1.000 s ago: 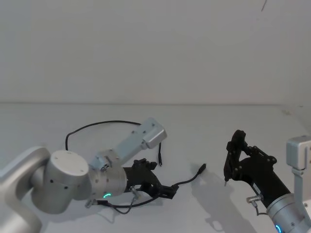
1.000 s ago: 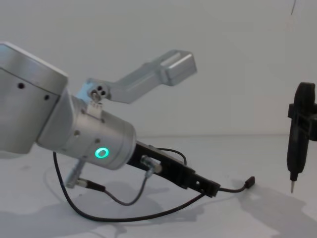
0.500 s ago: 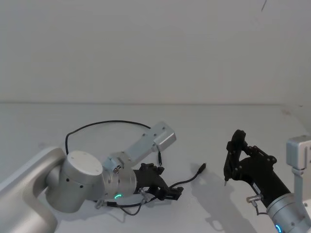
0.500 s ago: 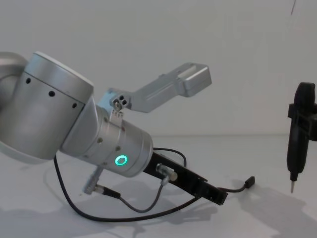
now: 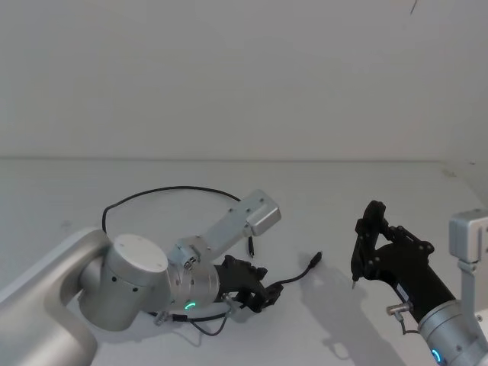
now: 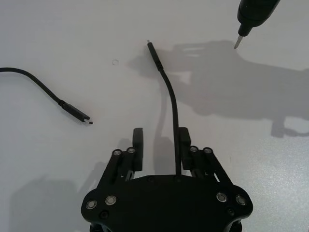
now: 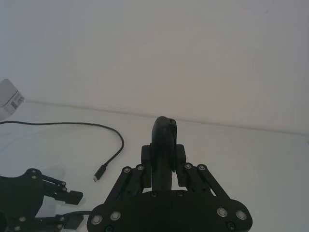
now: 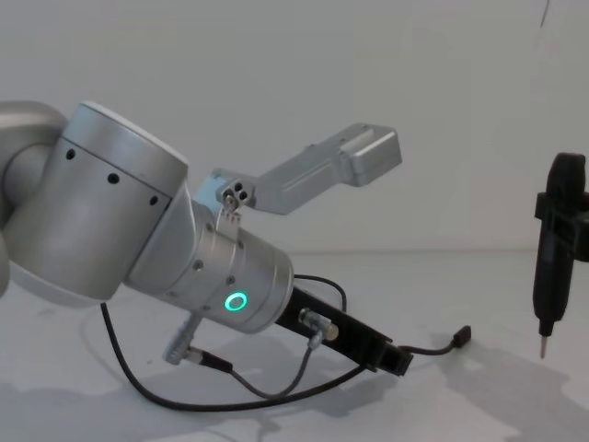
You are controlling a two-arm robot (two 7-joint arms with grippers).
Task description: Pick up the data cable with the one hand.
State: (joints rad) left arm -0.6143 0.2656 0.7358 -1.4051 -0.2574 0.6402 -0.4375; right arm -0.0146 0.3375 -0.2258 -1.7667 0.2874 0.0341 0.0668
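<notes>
The data cable [image 5: 175, 191] is a thin black cord looping across the white table, with one plug [image 5: 248, 245] behind my left arm and the other [image 5: 318, 261] pointing right. My left gripper [image 5: 263, 293], blocky and black on a silver wrist with a green ring, sits low over the cord near that right end. In the left wrist view the cable [image 6: 169, 92] runs between the open fingers of the left gripper [image 6: 161, 140], close against one finger [image 6: 183, 142]. My right gripper [image 5: 372, 248] hangs off to the right, shut on a black pen-shaped tool [image 8: 550, 249].
A grey wire with silver plugs [image 8: 267, 387] loops from my left wrist to the gripper's base. The silver camera bracket [image 8: 322, 166] juts above the wrist. The tool's pale tip [image 6: 238, 42] hovers beyond the cable's plug [image 6: 151, 47]. The white table [image 5: 343, 191] ends at a pale wall.
My left wrist has shifted right and rolled, with the gripper staying low at the cable. The right arm has not moved.
</notes>
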